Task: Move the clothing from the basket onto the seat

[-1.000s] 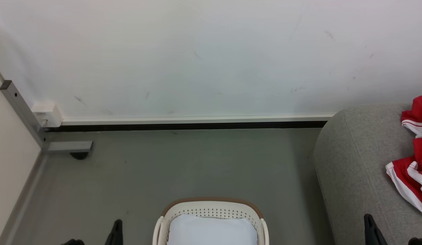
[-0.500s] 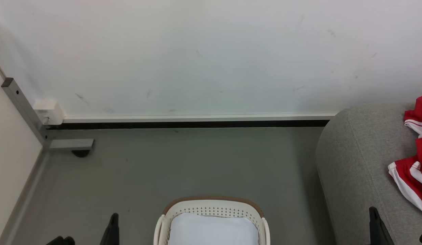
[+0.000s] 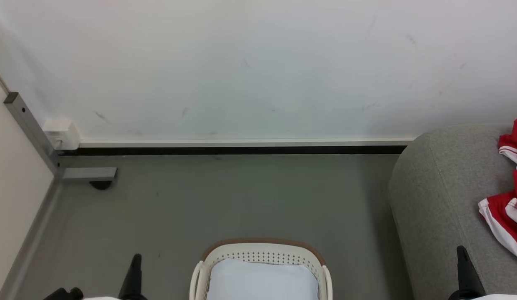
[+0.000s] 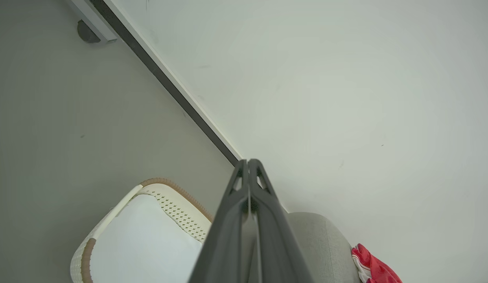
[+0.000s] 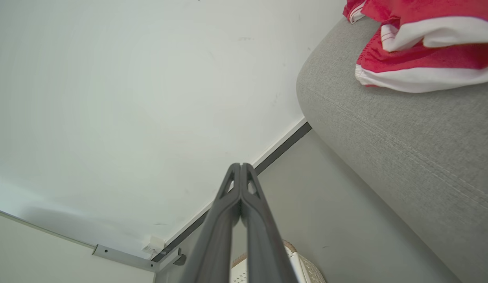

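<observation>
The clothing (image 3: 503, 208) is lying on the seat (image 3: 433, 200) at the right edge; the basket (image 3: 262, 257) is sitting bottom centre on the floor (image 3: 241, 200). The left claw (image 4: 248, 163) and right claw (image 5: 241, 167) are pressing shut, gripping nothing.

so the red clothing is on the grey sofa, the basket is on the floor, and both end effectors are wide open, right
Not quite. The left end effector and the right end effector are both shut, not open, as each wrist view shows. The red clothing does lie on the grey sofa, and the basket stands on the floor.
</observation>
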`<state>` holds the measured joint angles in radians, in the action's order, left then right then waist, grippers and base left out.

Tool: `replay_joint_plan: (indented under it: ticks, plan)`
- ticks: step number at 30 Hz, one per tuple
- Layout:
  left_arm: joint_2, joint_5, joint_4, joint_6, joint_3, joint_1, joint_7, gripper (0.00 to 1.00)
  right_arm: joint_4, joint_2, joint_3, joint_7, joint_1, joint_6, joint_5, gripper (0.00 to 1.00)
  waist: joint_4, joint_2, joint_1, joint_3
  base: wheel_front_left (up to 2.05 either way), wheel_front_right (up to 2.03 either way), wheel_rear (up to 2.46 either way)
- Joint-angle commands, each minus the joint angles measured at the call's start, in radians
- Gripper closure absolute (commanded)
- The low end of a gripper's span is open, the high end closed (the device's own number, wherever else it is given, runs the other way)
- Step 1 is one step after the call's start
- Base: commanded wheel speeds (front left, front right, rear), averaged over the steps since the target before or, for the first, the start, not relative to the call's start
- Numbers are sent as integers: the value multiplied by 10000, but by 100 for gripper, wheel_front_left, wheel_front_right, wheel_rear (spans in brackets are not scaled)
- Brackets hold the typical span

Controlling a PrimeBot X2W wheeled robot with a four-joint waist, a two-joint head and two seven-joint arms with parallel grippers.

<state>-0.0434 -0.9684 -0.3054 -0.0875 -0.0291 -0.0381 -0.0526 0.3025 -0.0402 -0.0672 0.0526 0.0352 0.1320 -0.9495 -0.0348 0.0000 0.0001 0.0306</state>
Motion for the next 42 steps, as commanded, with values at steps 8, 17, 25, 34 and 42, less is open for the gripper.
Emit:
replay_joint_plan:
  ticks: [8,17,25,34,42]
  plan:
    - [-68,-1116,218,-111,-184,-306,277,100,-215,-111,-104,-274,305,-12,-1134,100,40,0,-1,-38,0,0,0]
    - [-74,-2044,291,-179,-305,-388,531,100,-291,-118,-176,-525,366,-12,-2104,100,83,0,-1,-80,0,0,0]
    - [-80,-2728,348,-210,-399,-454,707,100,-344,-124,-223,-704,452,-14,-2807,100,116,0,-1,-112,0,0,0]
    - [-86,-3548,410,-280,-503,-511,922,100,-403,-129,-276,-917,524,-15,-3629,100,158,0,-1,-153,0,0,0]
    - [-91,-4213,456,-309,-583,-577,1106,100,-444,-132,-323,-1097,577,-17,-4311,100,196,0,-1,-190,0,0,0]
